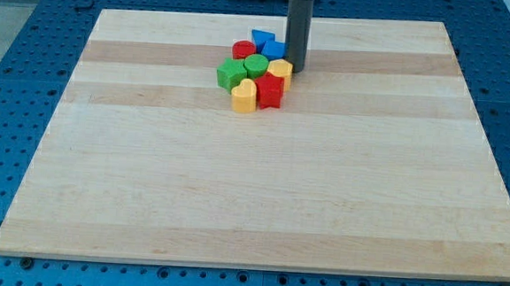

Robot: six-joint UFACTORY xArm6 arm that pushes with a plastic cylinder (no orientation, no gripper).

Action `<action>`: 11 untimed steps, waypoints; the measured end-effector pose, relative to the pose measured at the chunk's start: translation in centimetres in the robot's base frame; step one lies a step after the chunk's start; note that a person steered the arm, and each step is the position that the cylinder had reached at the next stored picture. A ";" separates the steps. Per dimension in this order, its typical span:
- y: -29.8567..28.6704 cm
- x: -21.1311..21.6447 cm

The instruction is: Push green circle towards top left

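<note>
Green circle (256, 67) sits mid-cluster; rod tip (295, 69) just right of it, beyond yellow block (280, 71). No pincer fitted. Best push: leftward-up, slow, through neighbours.

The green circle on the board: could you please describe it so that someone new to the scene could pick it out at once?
On the wooden board, a tight cluster of coloured blocks sits near the view's top, beside my tip. The green circle lies in the cluster's middle, left of my tip. Unlike the angular green block on its left, its top is round.
</note>
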State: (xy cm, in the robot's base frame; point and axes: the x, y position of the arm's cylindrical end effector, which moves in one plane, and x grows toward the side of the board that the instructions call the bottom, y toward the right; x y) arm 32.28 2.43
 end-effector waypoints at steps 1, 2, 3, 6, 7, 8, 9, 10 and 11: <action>-1.9 1.8; -3.7 3.8; -5.3 6.6; -4.5 0.3; -4.3 -0.2; -4.7 0.1; -5.5 -1.4; -8.4 -1.6; -11.3 -1.4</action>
